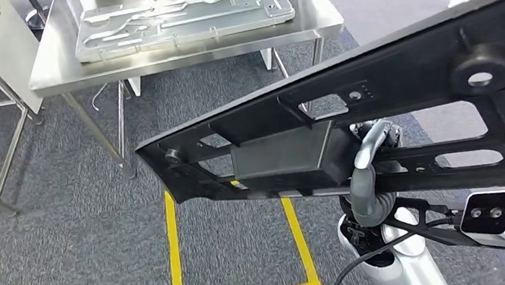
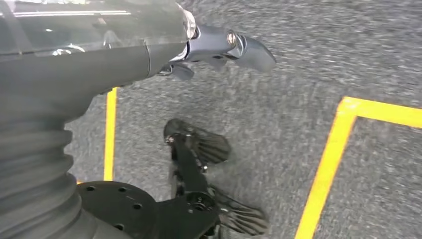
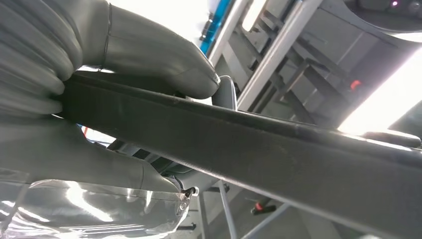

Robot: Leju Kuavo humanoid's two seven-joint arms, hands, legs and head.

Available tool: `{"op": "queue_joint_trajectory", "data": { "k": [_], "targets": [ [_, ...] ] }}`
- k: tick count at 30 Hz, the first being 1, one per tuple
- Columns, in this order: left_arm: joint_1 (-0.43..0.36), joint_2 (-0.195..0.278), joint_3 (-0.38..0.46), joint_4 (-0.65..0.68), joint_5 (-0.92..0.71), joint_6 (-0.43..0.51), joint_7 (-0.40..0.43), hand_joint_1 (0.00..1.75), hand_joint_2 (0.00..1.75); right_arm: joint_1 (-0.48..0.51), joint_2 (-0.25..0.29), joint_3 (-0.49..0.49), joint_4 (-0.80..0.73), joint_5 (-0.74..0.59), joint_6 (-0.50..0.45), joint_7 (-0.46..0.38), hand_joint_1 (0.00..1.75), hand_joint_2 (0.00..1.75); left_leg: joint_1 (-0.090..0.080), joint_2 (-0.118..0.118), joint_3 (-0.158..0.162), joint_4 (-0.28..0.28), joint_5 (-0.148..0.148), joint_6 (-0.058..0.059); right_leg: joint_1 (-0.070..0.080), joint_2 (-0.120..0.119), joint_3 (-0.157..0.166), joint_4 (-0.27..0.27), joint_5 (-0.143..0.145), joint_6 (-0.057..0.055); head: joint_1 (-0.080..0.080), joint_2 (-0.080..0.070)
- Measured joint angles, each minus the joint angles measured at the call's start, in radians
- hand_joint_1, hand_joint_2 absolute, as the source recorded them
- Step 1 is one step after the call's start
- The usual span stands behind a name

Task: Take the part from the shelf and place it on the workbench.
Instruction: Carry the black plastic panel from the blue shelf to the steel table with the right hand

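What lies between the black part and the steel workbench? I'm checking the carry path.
In the head view, grey carpet separates the black part, gripped by the right hand, from the workbench.

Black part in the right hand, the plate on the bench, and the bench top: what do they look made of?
Black part: likely moulded plastic, matte, with ribs and cut-outs; right hand grips it.
Plate: looks like stamped sheet metal, dull silver, with pressed ridges and holes.
Bench top: probably stainless steel, smooth, softly reflective.
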Motion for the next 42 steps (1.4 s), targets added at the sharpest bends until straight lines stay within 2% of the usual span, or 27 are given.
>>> {"op": "queue_joint_trajectory", "data": {
  "k": [1,3,4,6,7,8,10,11,12,15,16,17,20,22,24,25,26,27,29,30,31,34,35,37,39,41,42],
  "targets": [
    [-0.002,0.000,0.000,0.000,0.000,0.000,0.000,0.00,1.75,0.002,0.000,0.000,-0.001,0.000,0.000,0.000,1.75,1.75,-0.001,0.002,0.016,-0.005,-0.010,-0.008,0.003,0.000,0.005,-0.016,0.033,-0.007,0.000,0.000],
    [-0.009,0.001,0.000,0.000,0.000,0.000,-0.001,0.00,1.75,0.000,0.000,0.000,-0.006,0.000,0.001,0.000,1.75,1.75,0.000,0.005,0.023,0.017,0.004,-0.023,0.005,0.009,0.024,-0.016,0.017,-0.024,0.000,0.000],
    [-0.013,0.001,0.000,0.000,0.000,0.000,-0.001,0.00,1.75,-0.002,0.000,0.000,-0.009,0.000,0.002,0.000,1.75,1.75,0.002,0.005,0.005,0.064,0.029,-0.027,0.004,0.011,0.039,-0.020,0.005,-0.032,0.000,0.000],
    [-0.017,0.000,0.000,0.000,0.000,0.000,-0.002,0.00,1.75,-0.003,0.001,-0.001,-0.012,0.000,0.003,0.000,1.75,1.75,0.004,0.004,-0.085,0.213,0.062,-0.034,0.003,0.014,0.076,-0.029,-0.019,-0.046,0.000,0.000],
    [-0.017,0.000,0.000,0.000,0.000,0.000,-0.002,0.00,1.75,-0.001,0.001,-0.001,-0.012,0.001,0.004,0.000,1.75,1.75,0.004,0.004,-0.134,0.277,0.046,-0.035,0.004,0.015,0.094,-0.032,-0.033,-0.050,0.000,0.000],
    [-0.015,0.000,0.000,0.000,0.000,0.001,-0.002,0.00,1.75,0.000,0.002,-0.001,-0.011,0.002,0.005,0.000,1.75,1.75,0.003,0.004,-0.179,0.319,0.005,-0.035,0.005,0.017,0.111,-0.033,-0.048,-0.054,0.000,0.000],
    [-0.010,0.000,0.000,0.000,0.002,0.002,-0.002,0.00,1.75,0.003,0.002,-0.001,-0.008,0.004,0.008,0.000,1.75,1.75,0.002,0.003,-0.239,0.329,-0.090,-0.034,0.008,0.024,0.147,-0.034,-0.076,-0.056,0.000,0.000],
    [-0.008,0.000,0.000,0.000,0.002,0.002,-0.002,0.00,1.75,0.003,0.002,0.000,-0.006,0.004,0.006,0.000,1.75,1.75,0.000,0.003,-0.255,0.303,-0.107,-0.032,0.010,0.027,0.167,-0.034,-0.091,-0.056,0.000,0.000],
    [-0.007,0.001,0.000,0.000,0.004,0.002,-0.002,0.00,1.75,0.004,0.002,0.000,-0.004,0.004,0.003,0.000,1.75,1.75,-0.002,0.003,-0.263,0.260,-0.088,-0.027,0.012,0.028,0.187,-0.034,-0.105,-0.056,0.000,0.000],
    [-0.003,0.002,0.000,0.000,0.005,0.003,-0.003,0.00,1.75,0.003,0.001,0.000,0.004,0.003,-0.014,0.000,1.75,1.75,-0.014,-0.001,-0.265,0.103,0.124,-0.003,0.017,0.030,0.230,-0.035,-0.144,-0.049,0.000,0.000],
    [-0.001,0.002,0.000,0.000,0.005,0.003,-0.003,0.00,1.75,0.003,0.000,0.001,0.007,0.002,-0.020,0.001,1.75,1.75,-0.018,-0.004,-0.262,0.076,0.172,0.005,0.017,0.032,0.238,-0.038,-0.151,-0.044,0.000,0.000],
    [-0.001,0.003,0.000,0.000,0.006,0.003,-0.004,0.00,1.75,0.003,0.000,0.001,0.010,0.002,-0.025,0.001,1.75,1.75,-0.020,-0.006,-0.257,0.065,0.184,0.009,0.018,0.033,0.244,-0.036,-0.151,-0.037,0.000,0.000],
    [-0.005,0.002,0.001,0.000,0.006,0.003,-0.007,0.00,1.75,0.002,-0.002,0.002,0.012,0.002,-0.037,0.001,1.75,1.75,-0.014,-0.007,-0.223,0.039,0.180,0.024,0.016,0.029,0.232,0.005,-0.144,-0.019,0.000,0.000],
    [-0.006,0.002,0.001,0.000,0.006,0.003,-0.008,0.00,1.75,0.001,-0.004,0.003,0.012,0.002,-0.040,0.001,1.75,1.75,-0.010,-0.008,-0.200,0.028,0.172,0.029,0.011,0.023,0.174,0.102,-0.169,-0.009,0.000,0.000],
    [-0.006,0.002,0.001,0.000,0.006,0.003,-0.008,0.00,1.75,0.003,-0.005,0.004,0.015,0.002,-0.044,0.000,1.75,1.75,-0.008,-0.008,-0.182,0.026,0.155,0.030,0.002,0.021,0.093,0.206,-0.224,0.003,0.000,0.000],
    [-0.005,0.002,0.001,0.000,0.006,0.003,-0.008,0.00,1.75,0.005,-0.006,0.004,0.017,0.003,-0.047,0.000,1.75,1.75,-0.007,-0.008,-0.171,0.026,0.145,0.028,-0.003,0.020,0.065,0.228,-0.243,0.009,0.000,0.000],
    [-0.005,0.001,0.001,0.000,0.006,0.003,-0.008,0.00,1.75,0.006,-0.007,0.005,0.019,0.003,-0.050,0.000,1.75,1.75,-0.005,-0.008,-0.158,0.026,0.135,0.026,-0.007,0.019,0.052,0.218,-0.242,0.013,0.000,0.000],
    [-0.004,0.001,0.001,0.000,0.006,0.003,-0.008,0.00,1.75,0.007,-0.007,0.006,0.020,0.003,-0.052,0.000,1.75,1.75,-0.003,-0.009,-0.143,0.026,0.124,0.022,-0.011,0.017,0.055,0.176,-0.216,0.016,0.000,0.000],
    [-0.004,0.000,0.001,0.000,0.006,0.003,-0.008,0.00,1.75,0.007,-0.008,0.006,0.020,0.004,-0.054,0.000,1.75,1.75,0.002,-0.009,-0.120,0.026,0.103,0.012,-0.016,0.011,0.088,0.048,-0.117,0.023,0.000,0.000],
    [-0.004,-0.001,0.001,0.000,0.006,0.003,-0.008,0.00,1.75,0.007,-0.008,0.007,0.020,0.004,-0.055,0.000,1.75,1.75,0.003,-0.009,-0.114,0.026,0.097,0.009,-0.017,0.008,0.102,0.002,-0.076,0.025,0.000,0.000],
    [-0.004,-0.001,0.001,0.000,0.006,0.003,-0.008,0.00,1.75,0.007,-0.008,0.007,0.021,0.004,-0.055,0.000,1.75,1.75,0.003,-0.009,-0.112,0.026,0.093,0.007,-0.018,0.006,0.109,-0.023,-0.053,0.026,0.000,0.000],
    [-0.004,0.000,0.001,0.000,0.006,0.003,-0.008,0.00,1.75,0.007,-0.008,0.007,0.022,0.005,-0.056,0.000,1.75,1.75,0.003,-0.009,-0.106,0.027,0.089,0.004,-0.018,0.002,0.109,-0.031,-0.040,0.024,0.000,0.000],
    [-0.005,0.000,0.001,0.000,0.006,0.003,-0.009,0.00,1.75,0.007,-0.008,0.008,0.023,0.006,-0.057,0.001,1.75,1.75,0.002,-0.009,-0.102,0.025,0.084,-0.001,-0.015,0.000,0.110,-0.032,-0.041,0.016,0.000,0.000],
    [-0.008,0.000,0.001,0.000,0.006,0.001,-0.013,0.00,1.75,0.007,-0.009,0.016,0.025,0.013,-0.066,0.001,1.75,1.75,0.003,-0.007,-0.098,0.057,0.076,-0.020,-0.010,0.000,0.127,-0.036,-0.052,-0.016,0.000,0.000],
    [-0.011,0.000,0.001,0.000,0.006,-0.001,-0.017,0.00,1.75,0.005,-0.009,0.025,0.025,0.018,-0.076,0.001,1.75,1.75,0.005,-0.005,-0.144,0.156,0.056,-0.033,-0.007,0.005,0.149,-0.041,-0.065,-0.043,0.000,0.000],
    [-0.011,-0.001,0.001,0.000,0.004,-0.002,-0.018,0.00,1.75,0.004,-0.009,0.031,0.026,0.020,-0.088,0.001,1.75,1.75,0.004,-0.005,-0.230,0.278,-0.001,-0.032,-0.002,0.007,0.160,-0.041,-0.078,-0.051,0.000,0.000],
    [-0.009,-0.001,0.001,0.000,0.003,-0.003,-0.018,0.00,1.75,0.005,-0.009,0.033,0.026,0.021,-0.095,0.001,1.75,1.75,0.003,-0.005,-0.265,0.314,-0.022,-0.030,0.002,0.009,0.167,-0.041,-0.085,-0.054,0.000,0.000]
  ]
}}
